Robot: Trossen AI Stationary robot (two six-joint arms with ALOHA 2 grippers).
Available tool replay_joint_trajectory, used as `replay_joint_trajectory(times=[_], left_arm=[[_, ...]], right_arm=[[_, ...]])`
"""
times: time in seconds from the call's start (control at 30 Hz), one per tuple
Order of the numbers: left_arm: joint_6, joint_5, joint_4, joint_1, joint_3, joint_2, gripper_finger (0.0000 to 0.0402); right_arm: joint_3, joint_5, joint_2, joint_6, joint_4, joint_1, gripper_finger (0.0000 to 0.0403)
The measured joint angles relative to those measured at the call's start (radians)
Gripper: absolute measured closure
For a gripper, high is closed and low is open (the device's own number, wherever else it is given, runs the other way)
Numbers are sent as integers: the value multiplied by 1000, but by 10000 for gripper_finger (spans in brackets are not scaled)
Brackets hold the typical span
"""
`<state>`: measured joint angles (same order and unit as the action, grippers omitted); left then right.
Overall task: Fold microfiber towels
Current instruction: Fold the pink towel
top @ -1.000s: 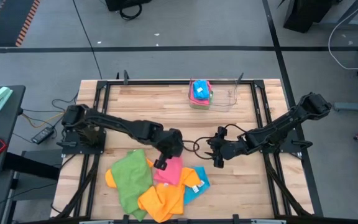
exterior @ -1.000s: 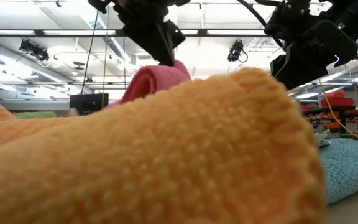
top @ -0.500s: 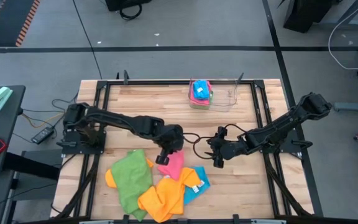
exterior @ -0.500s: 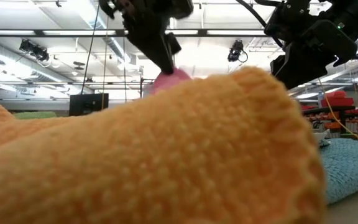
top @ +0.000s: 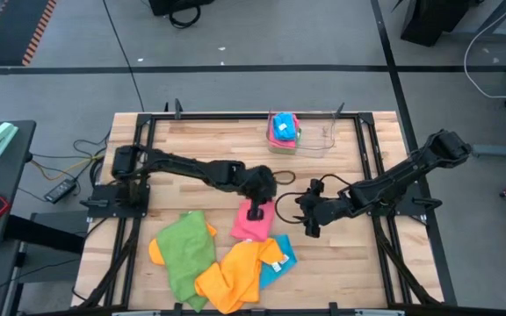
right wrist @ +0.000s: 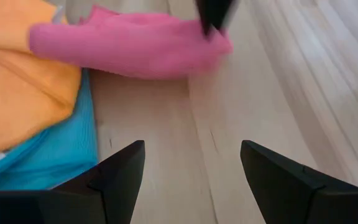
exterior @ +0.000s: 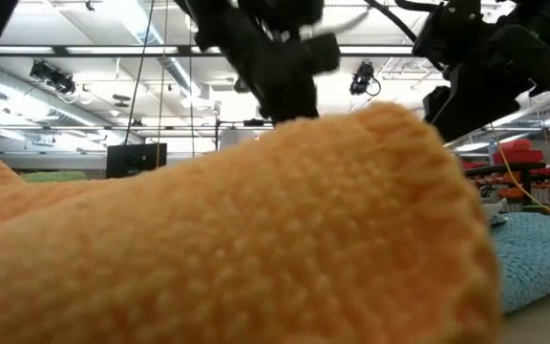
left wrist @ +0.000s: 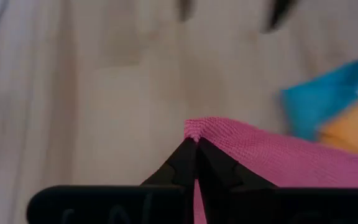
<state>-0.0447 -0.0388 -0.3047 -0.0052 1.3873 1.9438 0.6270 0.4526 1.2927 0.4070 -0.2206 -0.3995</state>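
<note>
left gripper (top: 257,211) pinching pink towel (top: 251,224) edge | right gripper (top: 309,225) spread apart, bare wood between

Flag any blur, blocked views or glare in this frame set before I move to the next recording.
Low view: an orange towel right against the lens blocks most of the table; bright ceiling lights behind leave both arms as dark shapes. Left wrist view: table and far cloths smeared, while the left gripper pinching the pink towel stays sharp. Right wrist view: the pink towel looks soft. High view: even, clear.
</note>
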Motion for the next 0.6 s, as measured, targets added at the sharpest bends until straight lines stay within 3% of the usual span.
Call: replay_joint_trajectory(times=[0.17,0.4,0.6], left_arm=[[55,78,130,53,0,68,376],[87,106,185,135,0,73,393],[88,108,164,162,0,73,339]], right_arm=[[0,15,-58,36,-43,-3,128],[0,52,-77,48,-74,-10,128],[0,71,-77,67,-86,-9,128]])
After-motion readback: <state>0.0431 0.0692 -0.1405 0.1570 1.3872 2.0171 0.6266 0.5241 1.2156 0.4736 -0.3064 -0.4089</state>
